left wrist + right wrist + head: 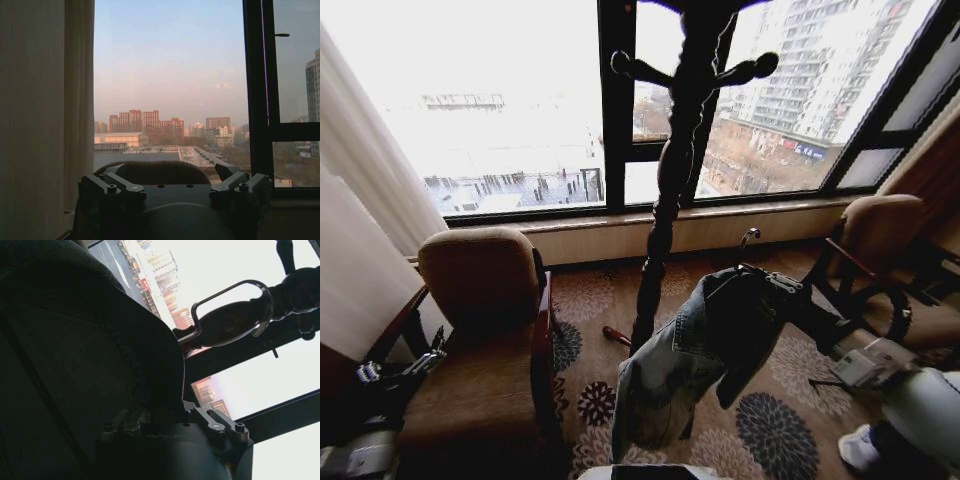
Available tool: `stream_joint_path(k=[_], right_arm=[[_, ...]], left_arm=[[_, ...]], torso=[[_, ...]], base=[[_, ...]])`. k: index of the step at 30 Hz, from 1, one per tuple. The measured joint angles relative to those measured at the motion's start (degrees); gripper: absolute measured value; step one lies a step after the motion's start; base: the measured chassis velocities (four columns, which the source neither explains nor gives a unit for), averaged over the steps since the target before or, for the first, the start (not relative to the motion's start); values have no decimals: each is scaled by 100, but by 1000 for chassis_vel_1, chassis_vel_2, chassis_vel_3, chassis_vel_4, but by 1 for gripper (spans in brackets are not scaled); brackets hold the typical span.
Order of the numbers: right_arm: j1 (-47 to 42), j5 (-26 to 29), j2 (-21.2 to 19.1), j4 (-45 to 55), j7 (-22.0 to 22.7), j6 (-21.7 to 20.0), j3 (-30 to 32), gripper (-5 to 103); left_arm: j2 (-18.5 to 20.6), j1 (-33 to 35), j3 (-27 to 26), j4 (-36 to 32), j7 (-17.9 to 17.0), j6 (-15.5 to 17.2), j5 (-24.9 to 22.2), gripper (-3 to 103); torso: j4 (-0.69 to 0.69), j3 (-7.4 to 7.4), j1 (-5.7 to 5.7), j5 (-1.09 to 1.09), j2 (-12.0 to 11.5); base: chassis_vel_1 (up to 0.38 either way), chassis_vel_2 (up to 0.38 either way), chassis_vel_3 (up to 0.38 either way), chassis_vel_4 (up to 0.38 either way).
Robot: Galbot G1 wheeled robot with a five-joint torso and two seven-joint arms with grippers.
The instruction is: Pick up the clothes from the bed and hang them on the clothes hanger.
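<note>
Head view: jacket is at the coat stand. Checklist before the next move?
1. Denim jacket draped on the clothes hanger: ok.
2. Hanger hook over a peg of the coat stand: not ok, the hook sits well below the pegs.
3. Right gripper hold at the jacket's shoulder: ok, shut on it by the hanger.
4. Left gripper out of the way: ok, open, low beside the armchair.

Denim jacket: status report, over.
Right gripper shut on denim jacket, on its hanger, held up beside the coat stand. Left gripper open, low by armchair. Nothing blocking.
</note>
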Motion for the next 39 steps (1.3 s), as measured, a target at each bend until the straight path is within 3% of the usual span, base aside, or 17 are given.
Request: stream_joint_path(k=[23,29,39], right_arm=[[-23,-116,-57,0,123,10,-16,27],[188,52,-362,-67,44,2,34,27],[1269,656,-1380,-671,-135,-88,-268,27]], left_arm=[[0,0,0,0,0,0,0,100],[0,0,0,0,0,0,0,100],[0,0,0,0,0,0,0,100]], torso=[[1,1,1,0,0],[1,-1,-2,0,2],[0,0,0,0,1]], base=[[-69,68,65,-68],[0,0,0,0],[0,0,0,0]])
